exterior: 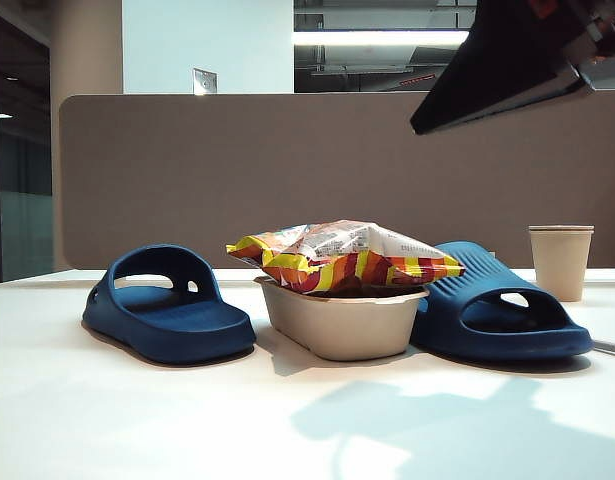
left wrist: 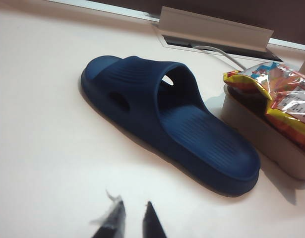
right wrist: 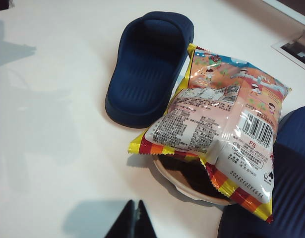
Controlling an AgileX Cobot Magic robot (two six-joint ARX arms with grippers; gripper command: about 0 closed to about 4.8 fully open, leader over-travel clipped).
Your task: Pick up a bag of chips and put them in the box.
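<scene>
Left pincer (left wrist: 133, 220): fingertips slightly apart, empty, above surface. Right pincer (right wrist: 134, 218): fingertips pressed together, empty; arm raised at exterior view's upper right.

My exterior camera sat low at table height, facing the partition (exterior: 337, 170), close to the box (exterior: 342, 325). My left wrist camera looked down over the left gripper (left wrist: 134, 218) at one slipper (left wrist: 167, 119). My right wrist camera looked down over the right gripper (right wrist: 134, 218) at the chips (right wrist: 221, 129). All three shared slipper, box and chips.
</scene>
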